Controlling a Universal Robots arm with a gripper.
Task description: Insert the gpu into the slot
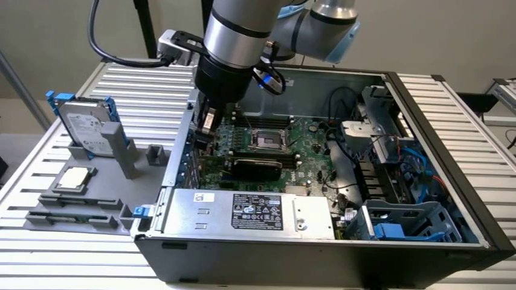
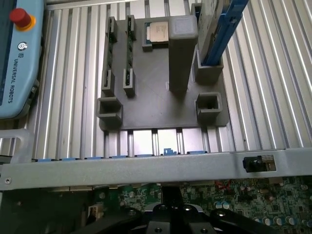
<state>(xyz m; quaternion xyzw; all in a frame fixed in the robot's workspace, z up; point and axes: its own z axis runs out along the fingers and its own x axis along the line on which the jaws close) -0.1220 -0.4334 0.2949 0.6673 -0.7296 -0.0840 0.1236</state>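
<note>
- Slatted aluminium table (image 1: 451, 115) under an open grey computer case (image 1: 322, 257), with a grey parts holder (image 2: 161, 105) beside it.
- Black gripper (image 1: 207, 130) lowered over the green circuit board (image 1: 310, 145), close to the case wall on the exterior view's left; grip state impossible to tell.
- Thin black rectangular gpu (image 1: 256, 164) lengthwise on that board, just beside the square silver socket (image 1: 267, 140), near the gripper but apart from it.
- Nothing clearly held.

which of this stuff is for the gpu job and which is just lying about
For the job: gripper, gpu, blue slot.
Lying about: hard drive, processor chip, grey holder, power-supply box, teach pendant.
</note>
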